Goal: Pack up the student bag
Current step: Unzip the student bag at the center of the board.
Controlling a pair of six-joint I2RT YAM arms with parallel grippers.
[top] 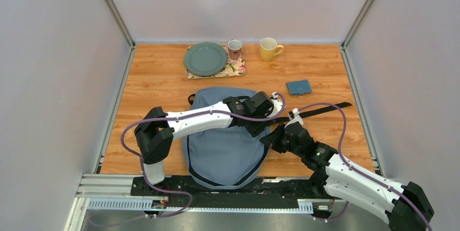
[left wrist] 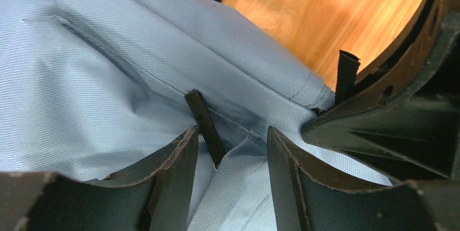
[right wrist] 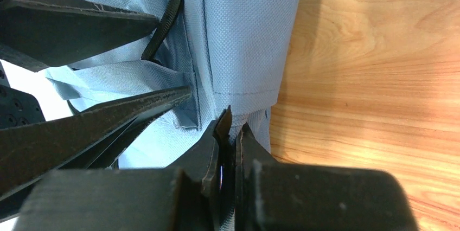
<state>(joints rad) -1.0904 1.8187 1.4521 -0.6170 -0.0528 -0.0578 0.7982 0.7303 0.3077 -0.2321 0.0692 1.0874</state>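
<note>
From above you have one student bag [top: 222, 149] lying flat at the near middle of the tabletop [top: 157, 84]. Beyond it are one plate [top: 205, 58] on one placemat [top: 238, 69], two mugs, one patterned [top: 234, 49] and one yellow [top: 268, 49], and one teal case [top: 299, 87]. The left arm [top: 200, 117] stretches rightward across the bag; the right arm [top: 347, 174] angles in to the bag's right edge, where the two meet.

In your left wrist view the left jaws stand spread, straddling a single black pull tab [left wrist: 205, 120] on the grey-blue fabric.

In your right wrist view the right jaws are pressed together, pinching the bag's seamed edge beside bare wood.
</note>
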